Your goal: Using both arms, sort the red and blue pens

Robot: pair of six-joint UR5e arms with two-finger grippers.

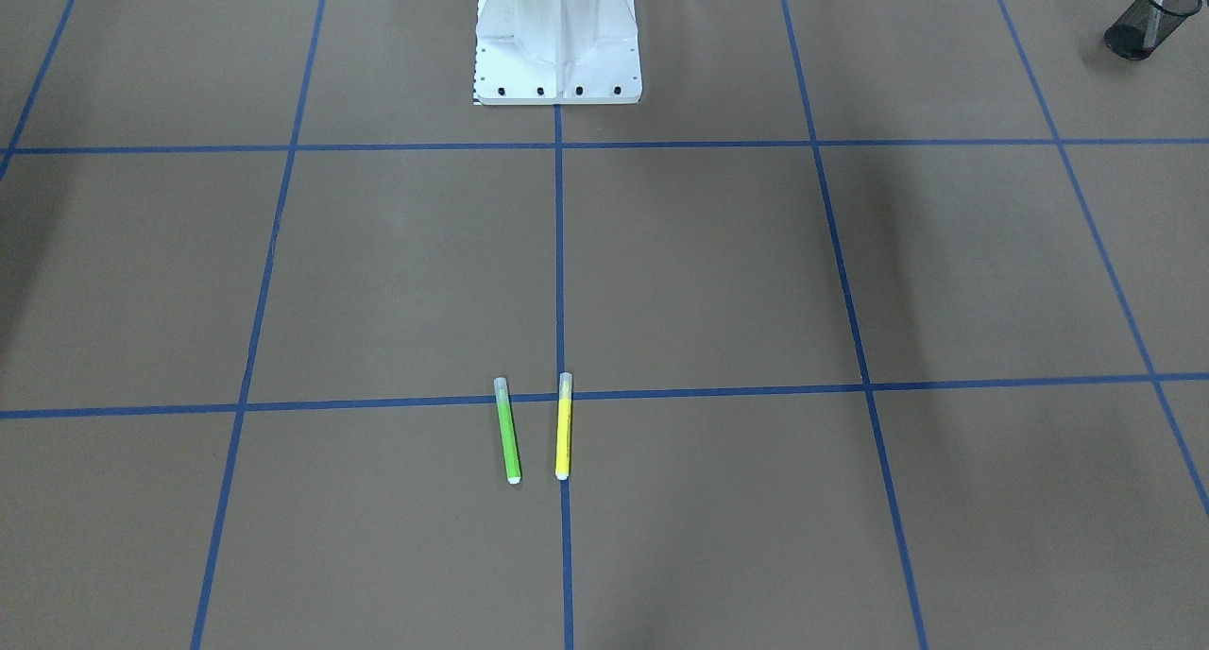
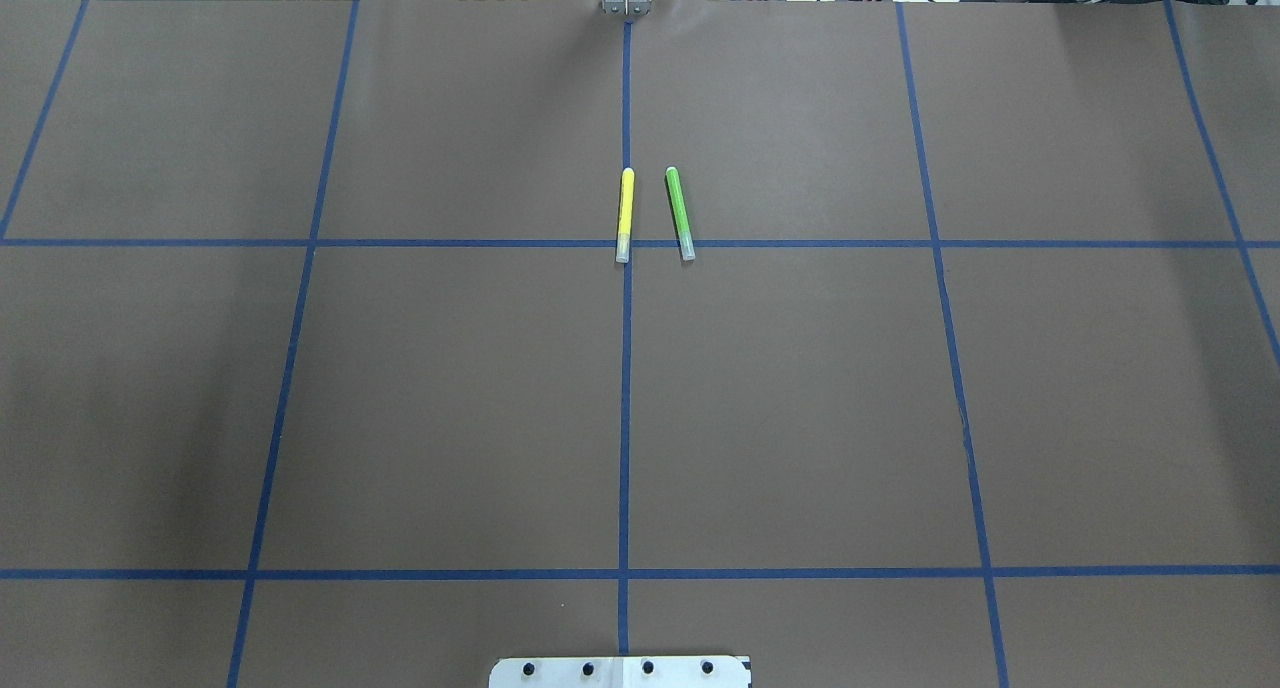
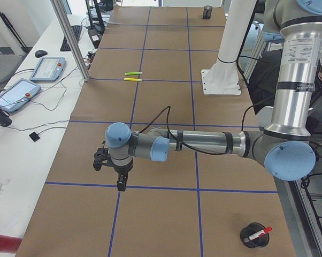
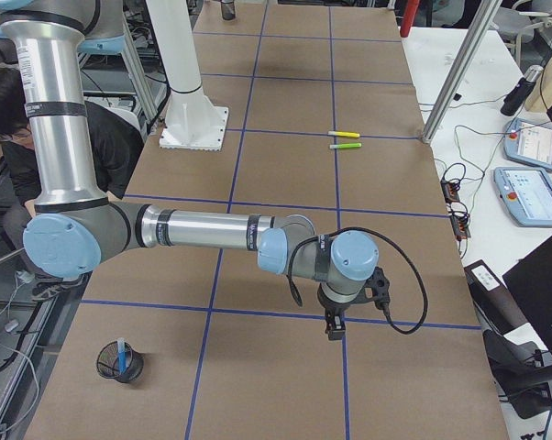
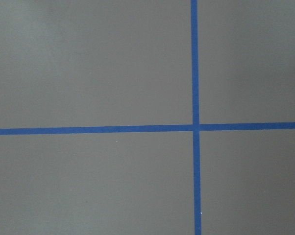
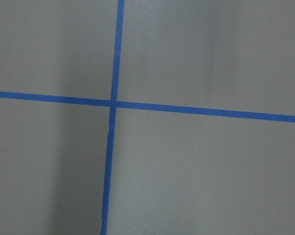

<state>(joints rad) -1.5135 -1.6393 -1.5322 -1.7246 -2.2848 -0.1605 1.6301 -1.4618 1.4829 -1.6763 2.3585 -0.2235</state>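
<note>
The red pen (image 3: 259, 234) stands in a black mesh cup (image 3: 245, 237) near the robot's side at the left end of the table; the red pen (image 1: 1154, 8) also shows at the top right of the front-facing view. The blue pen (image 4: 120, 356) stands in another mesh cup (image 4: 119, 363) at the right end. My left gripper (image 3: 121, 185) hangs well above a blue tape crossing, away from both cups. My right gripper (image 4: 335, 329) hangs over a tape line too. Whether either is open or shut I cannot tell. Both wrist views show only brown table and tape.
A green marker (image 2: 680, 213) and a yellow marker (image 2: 624, 215) lie side by side at the table's far middle. The white robot base (image 1: 557, 41) stands at the near middle. A person (image 4: 10, 110) sits behind the robot. Tablets (image 3: 47, 68) and metal posts (image 3: 70, 37) line the operators' side.
</note>
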